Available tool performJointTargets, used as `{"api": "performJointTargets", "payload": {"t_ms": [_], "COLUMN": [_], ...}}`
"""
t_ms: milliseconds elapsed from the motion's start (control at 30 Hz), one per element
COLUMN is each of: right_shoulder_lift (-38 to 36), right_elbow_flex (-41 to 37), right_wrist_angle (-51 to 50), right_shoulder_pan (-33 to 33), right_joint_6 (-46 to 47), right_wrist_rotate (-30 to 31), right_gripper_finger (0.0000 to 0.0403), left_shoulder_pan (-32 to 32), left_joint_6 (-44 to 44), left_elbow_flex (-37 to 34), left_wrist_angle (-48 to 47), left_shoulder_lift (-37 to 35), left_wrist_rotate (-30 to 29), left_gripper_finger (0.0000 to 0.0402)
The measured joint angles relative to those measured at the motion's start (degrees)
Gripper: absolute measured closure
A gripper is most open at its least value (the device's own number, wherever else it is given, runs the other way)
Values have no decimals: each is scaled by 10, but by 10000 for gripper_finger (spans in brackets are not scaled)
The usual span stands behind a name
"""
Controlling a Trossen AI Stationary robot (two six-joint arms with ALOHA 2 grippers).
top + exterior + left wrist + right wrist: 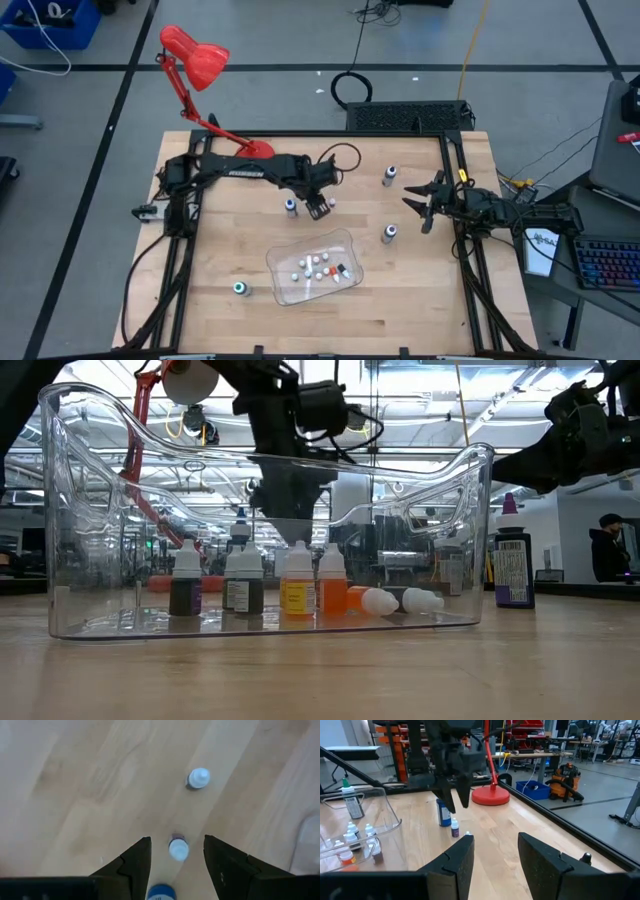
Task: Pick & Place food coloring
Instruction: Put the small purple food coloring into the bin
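My left gripper (320, 207) is open and points down over the middle of the table, just beyond the clear tray (345, 240). A tiny white-capped food coloring bottle (178, 849) stands upright on the wood below and between its fingers, untouched; the right wrist view shows the tips above that bottle (454, 827). A blue bottle (290, 207) stands beside it. More bottles stand at the far right (388, 176), right (388, 234) and near left (240, 289). Several sit in the tray (300, 585). My right gripper (416, 208) waits open near the right edge.
A red desk lamp (195, 55) stands with its base (258, 150) at the table's far left. A taller dark-bodied bottle (512, 565) stands right of the tray in the low view. Bare wood lies along the near edge. A keyboard (605, 265) sits off the table's right.
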Motion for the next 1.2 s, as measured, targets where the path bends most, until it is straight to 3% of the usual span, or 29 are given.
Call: {"api": "performJointTargets", "payload": {"t_ms": [333, 1200], "right_shoulder_lift": [0, 4], "right_elbow_flex": [0, 0], "right_wrist_angle": [0, 0], "right_shoulder_pan": [0, 0], "right_joint_6": [0, 0], "right_wrist_rotate": [0, 0], "right_gripper_finger": [261, 261], "left_shoulder_pan": [3, 2], "left_joint_6": [-33, -39], "left_elbow_flex": [-30, -32], "left_wrist_angle": [20, 31], "left_shoulder_lift": [0, 42], "left_wrist_rotate": [5, 13], "left_gripper_finger": [220, 220]}}
